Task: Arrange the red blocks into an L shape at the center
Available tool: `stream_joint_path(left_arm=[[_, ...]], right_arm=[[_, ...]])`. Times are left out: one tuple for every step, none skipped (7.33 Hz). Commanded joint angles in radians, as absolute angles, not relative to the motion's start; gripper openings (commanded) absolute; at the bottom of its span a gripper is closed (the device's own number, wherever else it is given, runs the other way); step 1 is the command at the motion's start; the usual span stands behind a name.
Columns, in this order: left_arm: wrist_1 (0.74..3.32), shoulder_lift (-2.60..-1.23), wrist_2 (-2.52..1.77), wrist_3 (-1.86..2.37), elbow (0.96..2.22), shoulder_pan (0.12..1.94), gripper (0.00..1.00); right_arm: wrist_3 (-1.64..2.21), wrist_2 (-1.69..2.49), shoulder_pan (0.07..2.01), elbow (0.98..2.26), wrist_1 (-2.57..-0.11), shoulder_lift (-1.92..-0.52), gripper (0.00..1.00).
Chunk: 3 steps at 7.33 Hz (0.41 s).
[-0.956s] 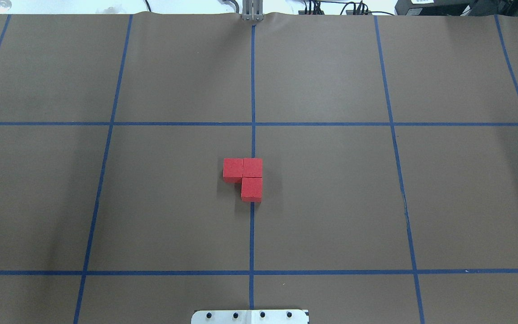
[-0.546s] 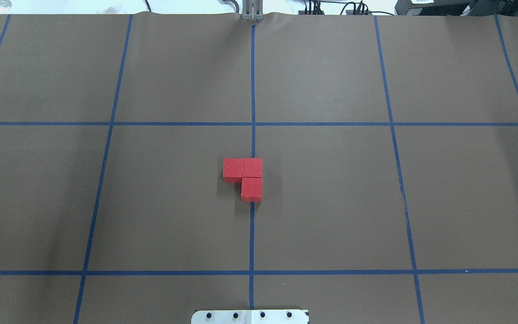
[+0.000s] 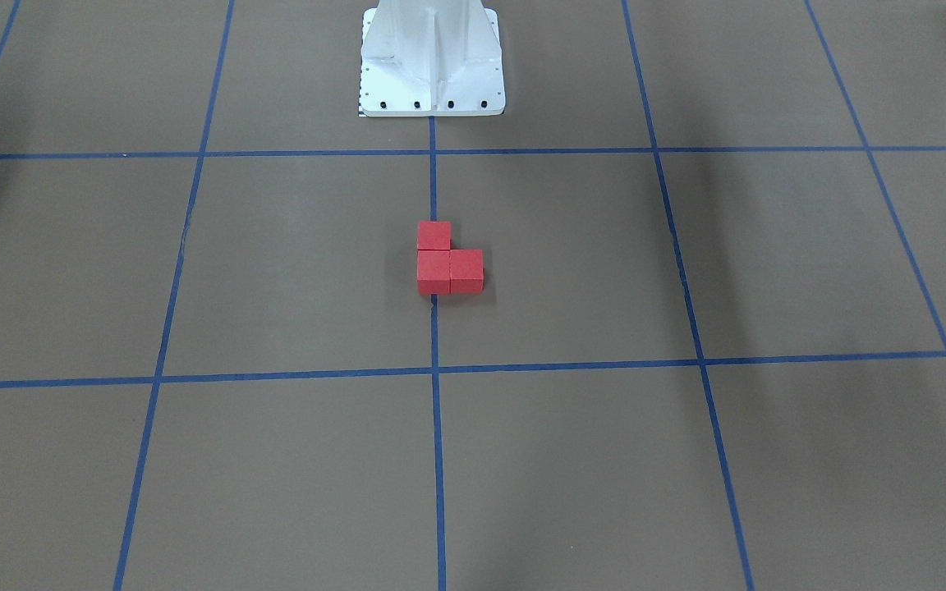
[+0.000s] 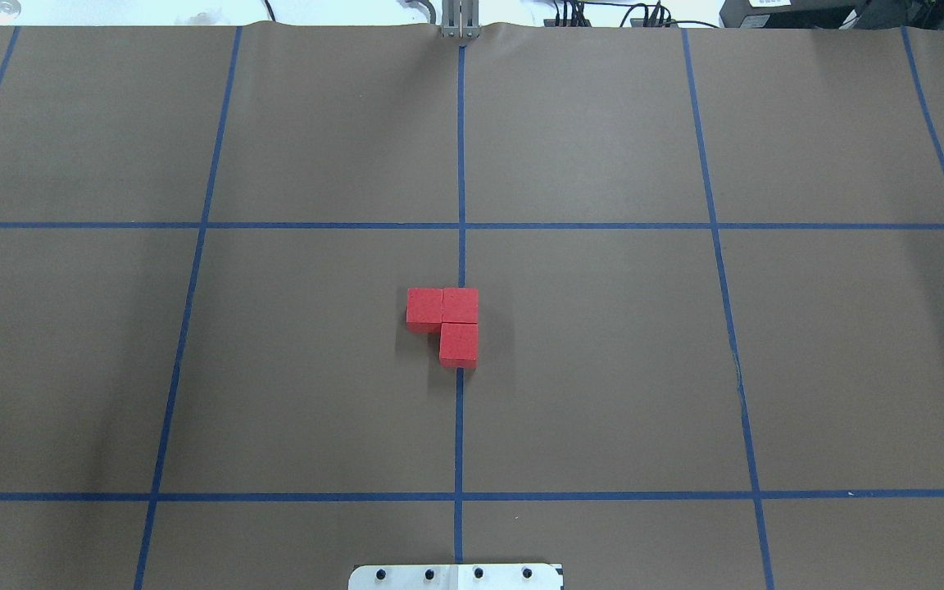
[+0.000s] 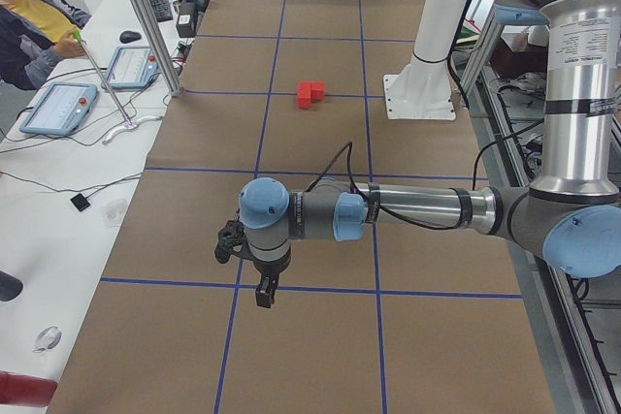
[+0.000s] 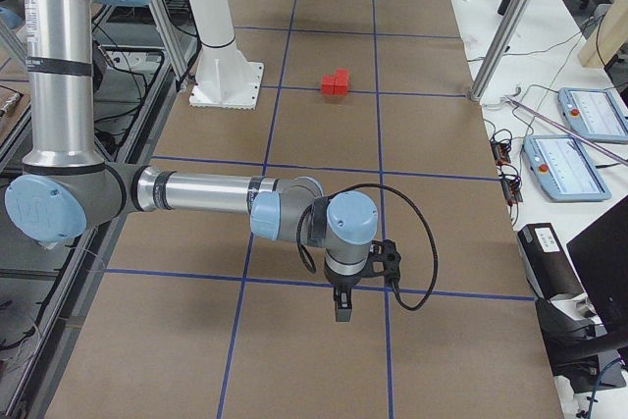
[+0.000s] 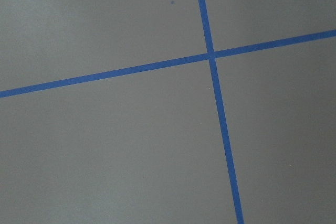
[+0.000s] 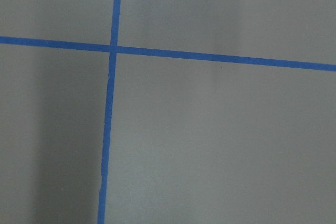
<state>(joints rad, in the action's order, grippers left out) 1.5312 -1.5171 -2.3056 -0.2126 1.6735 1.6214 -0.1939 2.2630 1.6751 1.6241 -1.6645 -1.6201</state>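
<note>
Three red blocks lie touching in an L shape on the centre line of the brown table. In the overhead view two sit side by side (image 4: 424, 306) (image 4: 460, 305) and the third (image 4: 459, 342) is nearer me, below the right one. They also show in the front view (image 3: 448, 267), the left view (image 5: 310, 94) and the right view (image 6: 336, 82). My left gripper (image 5: 264, 293) hangs over the table's left end, far from the blocks. My right gripper (image 6: 342, 309) hangs over the right end. I cannot tell whether either is open or shut.
Blue tape lines (image 4: 460, 426) divide the table into grid squares. The white robot base (image 3: 432, 61) stands at the table's near edge. A metal post (image 5: 146, 21) and tablets (image 5: 58, 109) stand on the operators' side, where a person (image 5: 29, 16) sits.
</note>
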Motion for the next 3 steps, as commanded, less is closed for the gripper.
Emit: stream_joint_path(left_arm=[[1.561,-1.517,-2.306,-0.209,1.669,1.621,1.00],[1.562,-1.517,-2.306,-0.209,1.667,1.621,1.00],[1.562,-1.517,-2.306,-0.210,1.667,1.621,1.00]], right_arm=[[-0.187,2.266,1.675,1.621,-1.664,-1.623,1.00],[-0.187,2.264,1.675,1.618,-1.664,-1.623,1.00],[-0.198,2.263,1.675,1.623,-1.663,-1.638,1.00]])
